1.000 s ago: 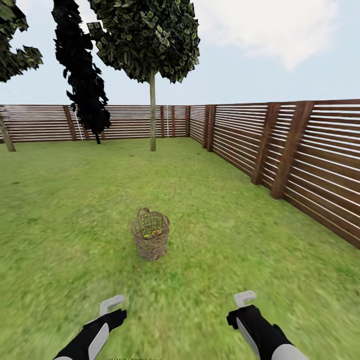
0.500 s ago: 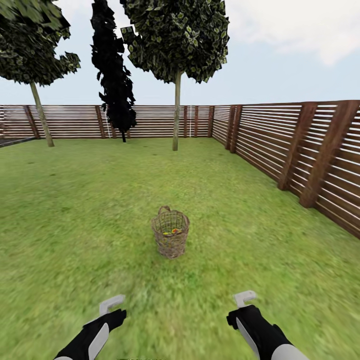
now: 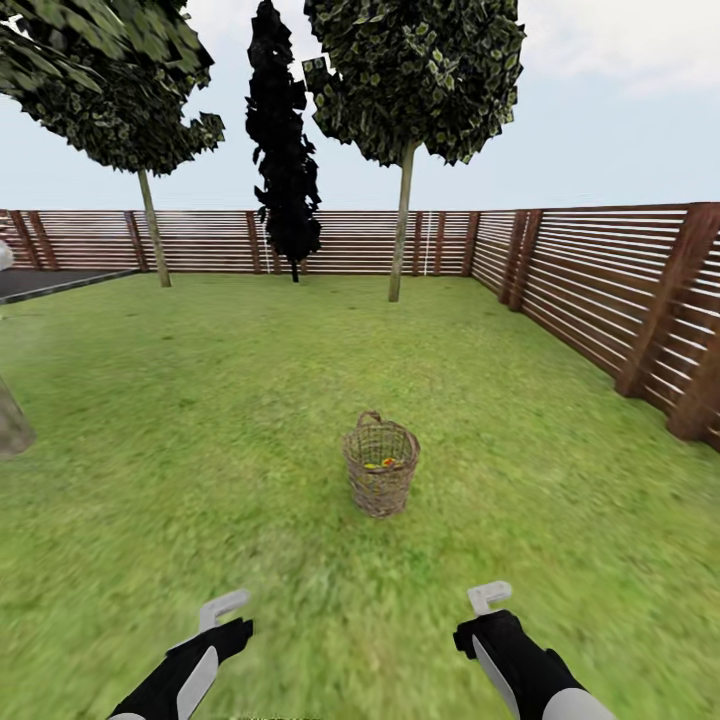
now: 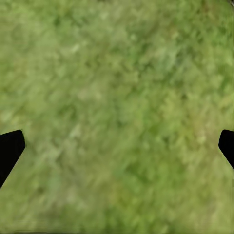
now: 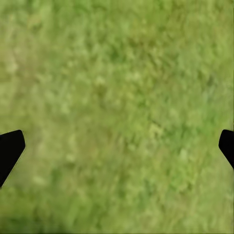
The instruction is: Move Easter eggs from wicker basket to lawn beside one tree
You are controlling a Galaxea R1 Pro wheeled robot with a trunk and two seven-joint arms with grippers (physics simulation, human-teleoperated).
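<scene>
The wicker basket (image 3: 381, 478) stands upright on the lawn (image 3: 200, 420), a little right of centre in the head view and well ahead of both arms. Yellow and red bits of the Easter eggs (image 3: 380, 463) show inside its rim; how many lie there I cannot tell. A tree (image 3: 400, 235) with a straight bare trunk rises beyond it near the back fence, and another tree (image 3: 153, 235) stands further left. My left gripper (image 3: 225, 607) and right gripper (image 3: 488, 597) hover low over the grass, both open and empty. The left wrist view has grass between the left gripper's (image 4: 117, 146) wide-apart tips, as does the right wrist view between the right gripper's (image 5: 117, 146).
A brown slatted fence (image 3: 600, 290) runs along the back and the right side of the garden. A dark narrow conifer (image 3: 285, 160) stands between the two trees. A dark paved patch (image 3: 50, 282) and a blurred grey object (image 3: 12, 425) sit at the left edge.
The whole picture has shifted right, so the camera has turned left: basket, trees and fence now sit further right in view. Both arms hold the same pose.
</scene>
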